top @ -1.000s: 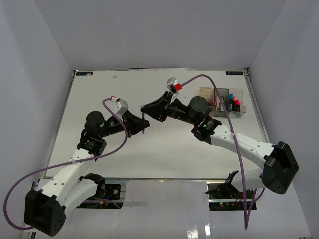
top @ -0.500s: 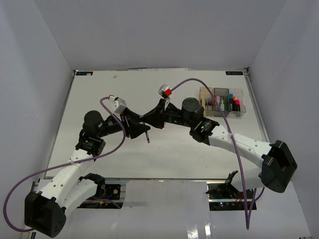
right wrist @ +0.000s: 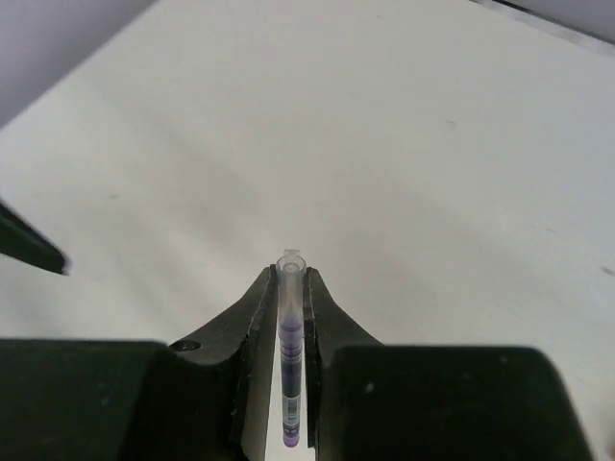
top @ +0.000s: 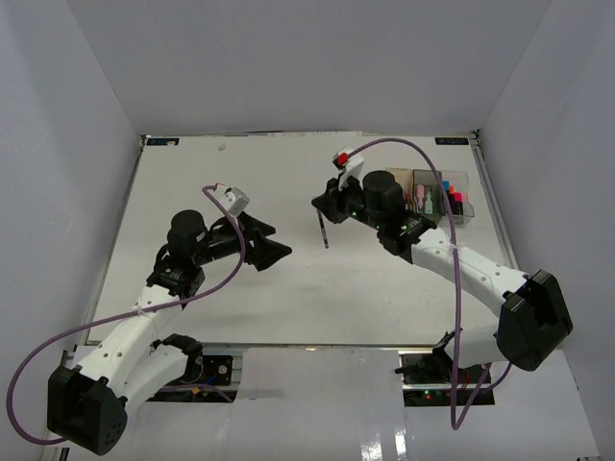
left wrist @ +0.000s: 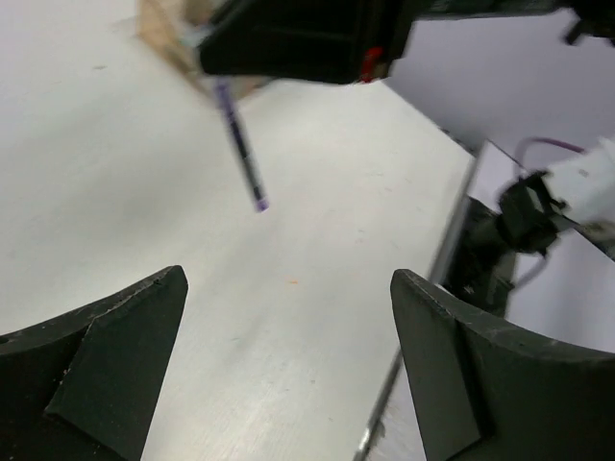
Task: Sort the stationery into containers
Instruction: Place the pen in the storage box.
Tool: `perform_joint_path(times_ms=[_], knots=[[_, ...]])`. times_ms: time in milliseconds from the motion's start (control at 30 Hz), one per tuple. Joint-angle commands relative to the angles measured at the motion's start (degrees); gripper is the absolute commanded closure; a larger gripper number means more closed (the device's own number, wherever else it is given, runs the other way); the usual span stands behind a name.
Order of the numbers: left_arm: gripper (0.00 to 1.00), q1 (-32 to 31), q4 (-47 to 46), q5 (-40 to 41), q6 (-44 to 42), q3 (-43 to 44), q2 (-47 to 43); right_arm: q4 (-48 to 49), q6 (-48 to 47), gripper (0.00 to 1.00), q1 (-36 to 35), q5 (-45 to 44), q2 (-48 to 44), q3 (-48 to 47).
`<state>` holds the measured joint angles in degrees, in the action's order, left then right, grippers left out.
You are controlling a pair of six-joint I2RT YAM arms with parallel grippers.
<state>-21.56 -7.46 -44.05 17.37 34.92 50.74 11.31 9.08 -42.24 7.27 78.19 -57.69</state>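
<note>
My left pincer (top: 276, 242) hovered over the white table (top: 192, 173), left of centre, its jaws spread wide and holding nothing; in its own camera the two dark fingers framed tabletop and part of my right pincer. Just to its right, and apart from it, my right pincer (top: 327, 205) was clenched on a thin dark pen (top: 324, 230) with a purple tint. The pen hung down from my fingers over the table; in the wrist view it lay straight between them, one end poking out past the tips. Further right, near the table's right edge, the three containers stood in a row, touching one another. The amber bin (top: 399, 176) came first, partly hidden behind my right arm, and I could not tell what it held; the smoky grey bin (top: 426, 176) in the middle held short pastel markers (top: 421, 200), pink and mint; the clear bin (top: 461, 182) at the end held black highlighters (top: 450, 200) with bright caps, blue, orange and pink.
</note>
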Motion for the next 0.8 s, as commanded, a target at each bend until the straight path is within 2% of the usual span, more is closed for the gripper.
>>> perform_joint_path(times_ms=[0, 133, 233, 467, 767], knots=[[0.02, 0.1, 9.5, 19.0, -1.7, 4.0, 0.7, -7.0, -3.7, 0.92, 7.2, -11.0, 0.7, -4.6], [0.02, 0.6, 15.3, 30.4, -0.8, 5.0, 1.1, -14.4, -4.1, 0.92, 15.7, -18.2, 3.5, -9.1], [0.02, 1.1, 16.8, 33.8, -0.5, 5.3, 1.1, -18.7, -4.0, 0.92, 21.4, -19.1, 7.5, -13.7], [0.02, 1.7, 18.3, 37.4, -0.8, 5.7, 1.3, -20.3, -4.8, 0.92, 29.9, -19.8, 17.0, -22.5], [0.02, 2.4, 18.2, 36.8, -0.4, 5.8, 1.5, -22.9, -4.8, 0.92, 32.9, -16.7, 30.2, -31.1]])
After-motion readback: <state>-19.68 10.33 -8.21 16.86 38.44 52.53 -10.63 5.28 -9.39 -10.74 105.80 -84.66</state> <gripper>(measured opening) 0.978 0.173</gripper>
